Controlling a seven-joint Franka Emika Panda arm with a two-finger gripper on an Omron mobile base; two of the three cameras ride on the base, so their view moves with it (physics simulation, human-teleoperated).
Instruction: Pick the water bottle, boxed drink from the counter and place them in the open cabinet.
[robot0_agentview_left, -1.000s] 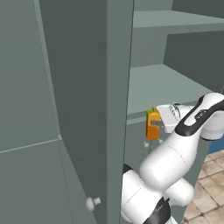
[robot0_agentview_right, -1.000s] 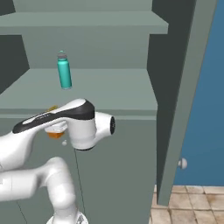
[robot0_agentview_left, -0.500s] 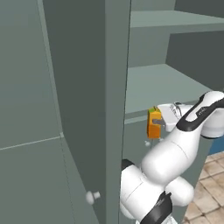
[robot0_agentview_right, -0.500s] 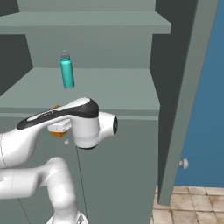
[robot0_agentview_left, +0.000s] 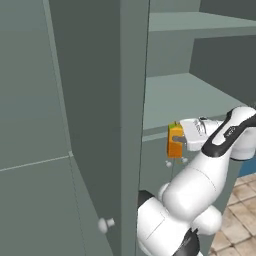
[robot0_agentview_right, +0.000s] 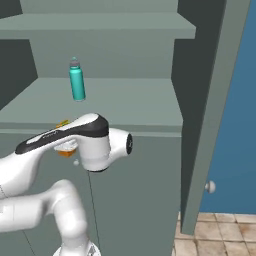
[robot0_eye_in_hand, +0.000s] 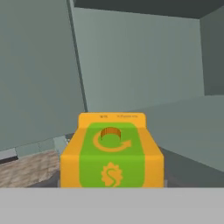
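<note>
The tool (robot0_agentview_left: 181, 140) is clamped on the boxed drink (robot0_agentview_left: 175, 141), held upright just outside the open cabinet (robot0_agentview_right: 100, 102), at its shelf's near edge. The shelf lies ahead and slightly above; the water bottle (robot0_agentview_right: 76, 80) stands upright on it toward the far left.

Simulated kitchen, evenly lit, no hard shadows. Flat grey-green panelling (robot0_agentview_left: 35, 100) across the left of the left base view, divided by one thin horizontal seam. Blue wall (robot0_agentview_right: 240, 125) at the far right of the right base view, with a small pale knob. Tiled floor (robot0_agentview_right: 220, 240) at the foot of that wall, beige and brown squares with pale joints. Same tiling (robot0_agentview_left: 240, 200) at the lower right of the left base view. Brownish patch of floor (robot0_eye_in_hand: 26, 168) at the lower left of the hand view.
</note>
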